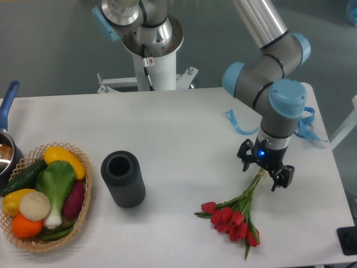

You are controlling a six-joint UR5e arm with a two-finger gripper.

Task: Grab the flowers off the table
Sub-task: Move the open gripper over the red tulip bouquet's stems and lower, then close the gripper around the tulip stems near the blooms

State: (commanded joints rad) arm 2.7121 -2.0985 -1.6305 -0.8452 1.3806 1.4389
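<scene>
The flowers lie on the white table at the front right: red tulip heads at the near end, thin green stems running up and to the right. My gripper hangs open right over the upper part of the stems, one finger on each side of them. The stem ends are hidden beneath the gripper. Nothing is gripped between the fingers.
A dark grey cylinder stands upright at centre-left. A wicker basket of vegetables sits at the front left, with a blue-handled pot behind it. Blue ribbon scraps lie at the back right. The table's right edge is close to the flowers.
</scene>
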